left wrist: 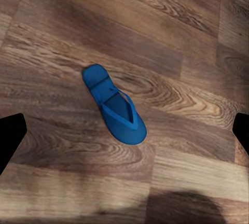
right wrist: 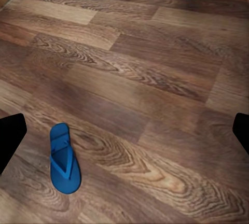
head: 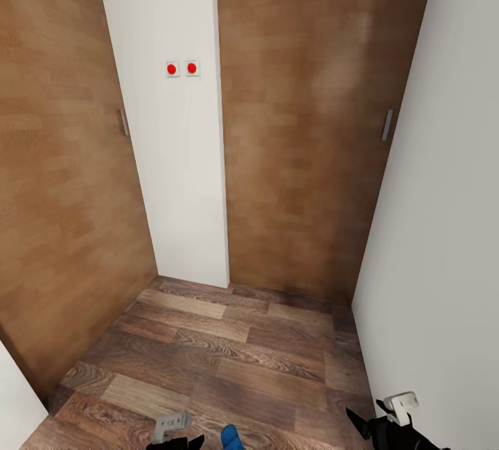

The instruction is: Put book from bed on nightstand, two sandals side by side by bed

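One bright blue sandal (left wrist: 114, 105) lies flat on the wood-plank floor, strap side up. My left gripper (left wrist: 124, 136) hangs above it, open, its dark fingertips (left wrist: 9, 136) spread far to either side and touching nothing. The right gripper (right wrist: 124, 133) is open too and holds nothing, and the same sandal (right wrist: 64, 159) lies off to one side of it. In the head view the sandal's tip (head: 231, 438) peeks in at the bottom edge, between the left gripper (head: 177, 442) and the right gripper (head: 364, 414). The book, the bed and the nightstand are out of view.
I face a narrow corner. A wooden door (head: 62, 179) closes off the left and another wooden door (head: 312, 124) stands straight ahead, with a white wall strip (head: 180, 179) carrying two red-button switches (head: 181, 68) between them. A white wall (head: 443, 214) runs close on the right.
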